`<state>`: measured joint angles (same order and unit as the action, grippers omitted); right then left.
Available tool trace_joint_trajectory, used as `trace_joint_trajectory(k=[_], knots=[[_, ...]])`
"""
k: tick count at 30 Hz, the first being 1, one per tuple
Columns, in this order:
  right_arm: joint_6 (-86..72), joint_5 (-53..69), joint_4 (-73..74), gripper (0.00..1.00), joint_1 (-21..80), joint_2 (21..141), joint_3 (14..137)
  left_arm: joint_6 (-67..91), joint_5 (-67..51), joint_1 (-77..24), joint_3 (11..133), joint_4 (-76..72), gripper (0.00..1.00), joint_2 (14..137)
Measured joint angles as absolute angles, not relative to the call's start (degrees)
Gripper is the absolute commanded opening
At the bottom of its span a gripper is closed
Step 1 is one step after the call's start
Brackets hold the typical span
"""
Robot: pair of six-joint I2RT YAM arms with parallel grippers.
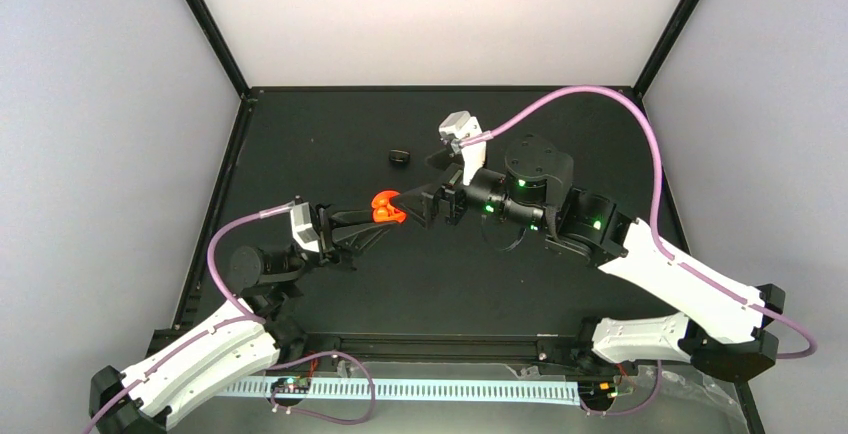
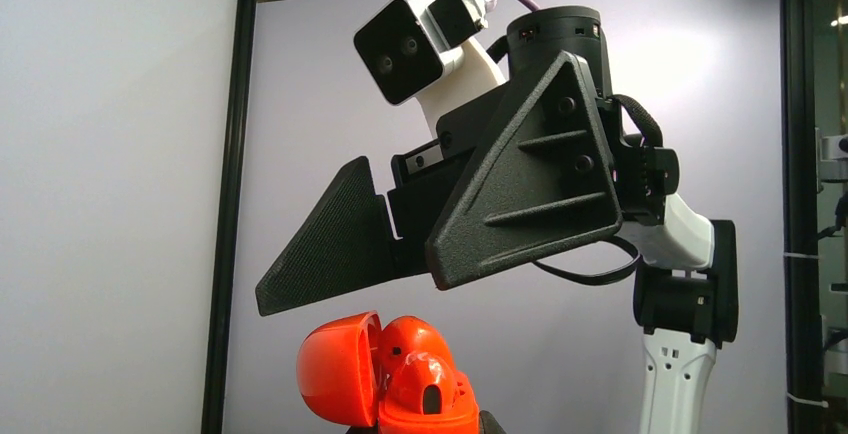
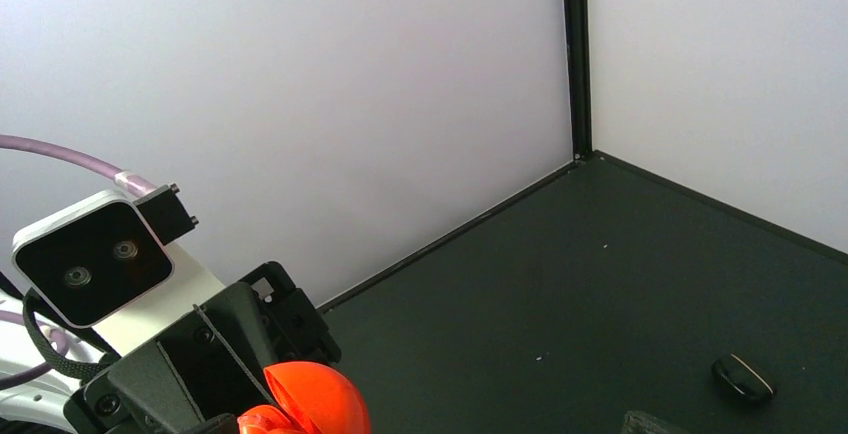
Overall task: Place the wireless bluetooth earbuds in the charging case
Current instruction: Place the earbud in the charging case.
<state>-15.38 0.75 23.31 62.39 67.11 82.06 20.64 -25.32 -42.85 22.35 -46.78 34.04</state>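
I read the left gripper (image 1: 372,220) as clamped on the open charging case (image 1: 387,206), whose lid is swung toward 9 o'clock in the left wrist view. The right gripper (image 1: 412,184) faces it with jaws fully apart and empty. The case lies at its 9 o'clock, just beside one fingertip. One earbud (image 2: 428,382) appears seated; the other lies on the table.
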Motion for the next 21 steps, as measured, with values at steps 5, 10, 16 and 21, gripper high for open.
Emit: trace_joint_trajectory(k=[5, 10, 16, 21], knots=[[-15.35, -0.21, 23.44, 1.00, 62.39, 66.89, 82.06, 20.56, -25.56, -42.85, 22.35, -46.78, 0.01, 33.56], [-15.31, -0.62, 24.77, 1.00, 62.39, 67.02, 82.67, 20.08, -26.15, -42.85, 22.35, -46.74, 0.02, 33.19], [-14.94, 0.54, 26.15, 1.00, 62.39, 67.83, 85.76, 19.16, -27.29, -42.85, 22.35, -46.52, 0.01, 32.60], [-14.41, 1.63, 26.79, 1.00, 62.39, 68.16, 85.97, 18.76, -27.86, -42.85, 22.35, -46.28, 0.01, 32.56]])
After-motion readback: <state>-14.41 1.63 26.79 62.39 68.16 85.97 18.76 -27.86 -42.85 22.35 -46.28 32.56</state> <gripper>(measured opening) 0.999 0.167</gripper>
